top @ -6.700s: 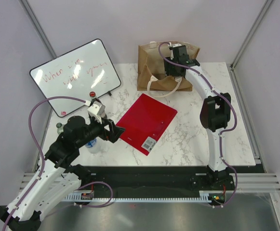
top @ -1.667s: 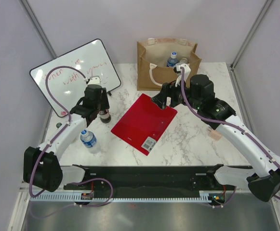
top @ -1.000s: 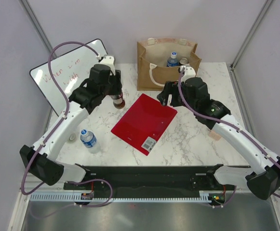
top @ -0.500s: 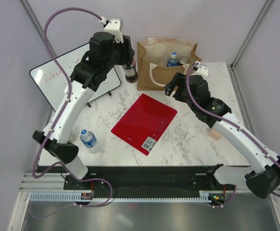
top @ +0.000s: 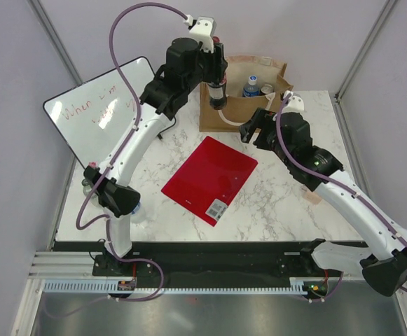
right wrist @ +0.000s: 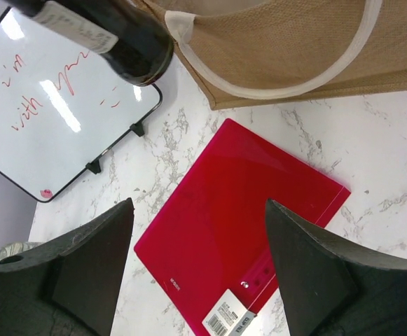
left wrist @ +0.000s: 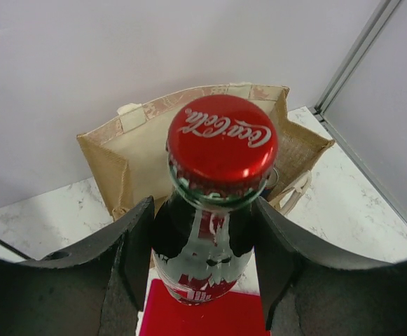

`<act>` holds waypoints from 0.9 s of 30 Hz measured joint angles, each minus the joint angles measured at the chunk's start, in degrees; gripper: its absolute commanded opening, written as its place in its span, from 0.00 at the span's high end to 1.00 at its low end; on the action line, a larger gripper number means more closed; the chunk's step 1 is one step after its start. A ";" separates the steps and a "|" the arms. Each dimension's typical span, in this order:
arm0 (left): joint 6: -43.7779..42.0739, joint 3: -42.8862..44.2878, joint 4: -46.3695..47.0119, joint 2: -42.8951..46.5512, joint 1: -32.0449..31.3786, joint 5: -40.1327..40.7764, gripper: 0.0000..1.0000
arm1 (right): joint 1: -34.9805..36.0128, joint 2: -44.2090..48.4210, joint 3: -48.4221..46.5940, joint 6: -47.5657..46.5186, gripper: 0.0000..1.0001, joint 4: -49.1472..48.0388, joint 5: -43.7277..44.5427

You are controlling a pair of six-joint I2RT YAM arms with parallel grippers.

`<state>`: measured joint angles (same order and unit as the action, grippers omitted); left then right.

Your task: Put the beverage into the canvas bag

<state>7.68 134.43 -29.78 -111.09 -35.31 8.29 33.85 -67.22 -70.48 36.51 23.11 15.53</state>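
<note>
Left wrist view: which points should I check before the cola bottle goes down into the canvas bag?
1. Left fingers shut on red-capped glass cola bottle: ok.
2. Bottle above mouth of tan woven canvas bag: not ok, it hangs outside its corner.
3. Bag upright, mouth open: ok.
4. Free floor inside bag: cannot tell.
5. Right fingers open, empty: ok.

Bag: I read the tan boxy canvas bag (right wrist: 294, 49) as coarse, woven, matt cloth; its white rope loop handle (right wrist: 259, 93) looks smoother.
Bottle: dark glass cola bottle (left wrist: 203, 252), glossy; red cap (left wrist: 222, 140), shiny painted metal.
Folder: flat red plastic folder (top: 210, 175), glossy.
Desk: white marbled desk (top: 280, 203), smooth, I'd say polished.
</note>
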 measured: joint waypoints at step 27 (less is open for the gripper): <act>-6.67 5.66 24.35 -11.61 -0.68 3.45 0.98 | 0.00 1.99 0.26 -4.79 0.18 -1.99 -4.35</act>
<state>1.02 140.09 -5.43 -122.69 -35.99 11.75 33.85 -65.23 -70.22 31.73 21.12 11.18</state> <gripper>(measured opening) 0.590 0.823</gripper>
